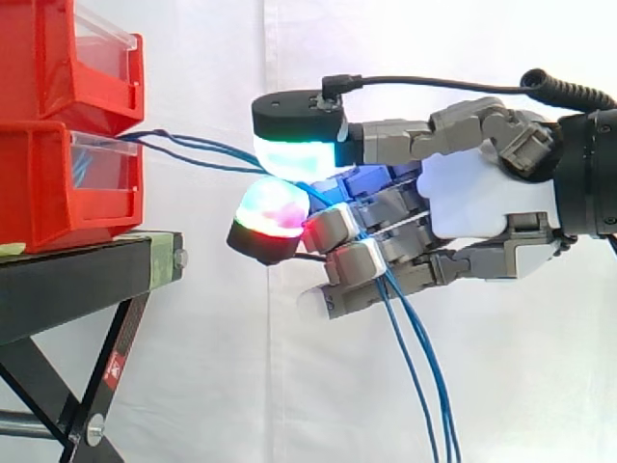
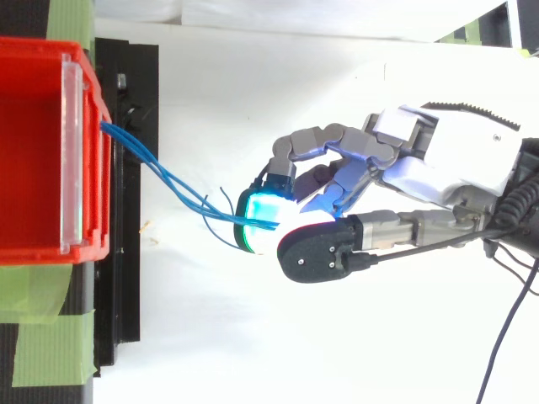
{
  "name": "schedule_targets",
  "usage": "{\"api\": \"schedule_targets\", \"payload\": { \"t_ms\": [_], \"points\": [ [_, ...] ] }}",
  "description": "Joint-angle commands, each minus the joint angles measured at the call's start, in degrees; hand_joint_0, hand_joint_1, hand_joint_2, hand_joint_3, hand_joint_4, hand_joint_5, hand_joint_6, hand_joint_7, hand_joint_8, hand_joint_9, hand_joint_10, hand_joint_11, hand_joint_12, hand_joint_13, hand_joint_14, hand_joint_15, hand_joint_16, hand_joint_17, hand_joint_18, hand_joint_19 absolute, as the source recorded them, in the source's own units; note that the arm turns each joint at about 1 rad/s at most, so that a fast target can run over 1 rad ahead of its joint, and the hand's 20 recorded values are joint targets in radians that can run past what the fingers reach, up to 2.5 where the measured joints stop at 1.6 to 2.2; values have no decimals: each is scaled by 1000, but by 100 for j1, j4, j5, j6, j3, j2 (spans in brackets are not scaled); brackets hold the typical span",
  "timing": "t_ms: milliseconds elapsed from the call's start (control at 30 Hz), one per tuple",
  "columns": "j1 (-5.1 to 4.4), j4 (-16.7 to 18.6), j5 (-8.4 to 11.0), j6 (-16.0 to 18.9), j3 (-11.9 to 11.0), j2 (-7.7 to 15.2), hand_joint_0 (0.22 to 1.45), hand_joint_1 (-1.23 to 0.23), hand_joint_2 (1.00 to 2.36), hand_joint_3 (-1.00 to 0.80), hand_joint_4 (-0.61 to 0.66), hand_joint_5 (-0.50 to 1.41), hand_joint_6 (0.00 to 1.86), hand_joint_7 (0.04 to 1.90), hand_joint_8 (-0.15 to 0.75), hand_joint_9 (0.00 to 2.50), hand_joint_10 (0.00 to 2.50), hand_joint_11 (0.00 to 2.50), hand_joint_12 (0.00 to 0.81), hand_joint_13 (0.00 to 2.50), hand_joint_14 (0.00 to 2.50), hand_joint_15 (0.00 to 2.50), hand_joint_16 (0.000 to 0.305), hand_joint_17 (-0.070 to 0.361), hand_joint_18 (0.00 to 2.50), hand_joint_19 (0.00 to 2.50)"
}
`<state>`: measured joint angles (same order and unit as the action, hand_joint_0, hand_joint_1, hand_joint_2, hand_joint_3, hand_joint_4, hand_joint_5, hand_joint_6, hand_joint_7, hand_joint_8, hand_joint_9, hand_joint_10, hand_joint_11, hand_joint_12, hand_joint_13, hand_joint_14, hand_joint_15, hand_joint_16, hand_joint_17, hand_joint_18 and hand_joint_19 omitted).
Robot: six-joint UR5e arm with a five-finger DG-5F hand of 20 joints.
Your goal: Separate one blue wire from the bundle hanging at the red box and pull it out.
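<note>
1. Your hand (image 1: 482, 207) stood to the right of the stand (image 1: 77, 280), level with the lower bin (image 1: 48, 183) and well clear of it, with its fingers pointing left at the bins.
2. Its fingers were curled, and two glowing pads (image 1: 294, 154) met at the front: in the side view, a green-white one above and a red-and-green one just below it.
3. You had the blue wires (image 2: 168, 178) pinched between those pads. In the top view several strands ran into the pinch together, so I could not tell whether you held one wire or more.
4. The wires left the front of the lower bin, by its clear window, and ran right and slightly downward across the open gap to the pads.
5. Past the pinch, in the side view, the wires passed behind the curled lower fingers and hung down to the bottom edge.
6. In the top view, a couple of short loose strands curled out just left of the pads, touching nothing.
7. The upper bin (image 1: 48, 58) sat stacked on the lower one, and both rested on the black stand before the white curtain (image 1: 241, 386).
8. Green tape (image 2: 50, 341) lay on the stand beside the bins.
</note>
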<state>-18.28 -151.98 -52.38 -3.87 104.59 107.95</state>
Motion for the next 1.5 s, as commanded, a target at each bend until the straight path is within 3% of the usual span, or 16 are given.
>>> {"api": "schedule_targets", "payload": {
  "t_ms": [0,300,467,667,933,1033,1133,1300,1367,1467],
  "points": [
    [0,-16,0,0,0,-2,663,-737,1020,-264,251,-164,658,1148,296,1150,9,1435,313,1263,28,1234,41,92,627,425],
    [0,1,0,0,0,7,708,-906,1011,-389,237,-191,694,1091,290,1061,9,1446,322,1216,28,1229,40,90,612,414],
    [0,1,0,0,0,-2,602,-706,1003,-468,242,-182,685,1094,296,1112,9,1435,325,1237,26,1232,41,91,608,456],
    [0,1,0,0,0,7,609,-591,1010,-398,234,-177,674,1105,296,1130,9,1416,322,1243,26,1215,41,93,613,460],
    [0,10,0,9,0,7,666,-595,1026,-163,235,-175,658,1114,294,1129,10,1409,314,1241,26,1211,42,94,619,451],
    [0,-7,0,9,0,7,676,-662,1028,-109,230,-176,651,1136,287,1117,10,1418,318,1235,27,1212,42,95,618,456],
    [0,-7,0,9,0,7,664,-802,1024,-217,227,-188,655,1132,291,1052,10,1416,323,1202,27,1200,42,95,608,445],
    [0,1,0,-26,0,7,694,-879,1008,-418,224,-198,667,1120,287,1006,10,1422,326,1181,27,1191,42,95,591,419],
    [0,54,9,-35,0,7,700,-873,1005,-452,224,-199,670,1105,287,1005,11,1410,329,1179,27,1190,42,94,591,426],
    [0,89,9,-35,0,7,649,-751,1007,-437,228,-195,676,1085,294,1038,11,1400,329,1190,28,1198,42,94,589,455]
  ]
}}
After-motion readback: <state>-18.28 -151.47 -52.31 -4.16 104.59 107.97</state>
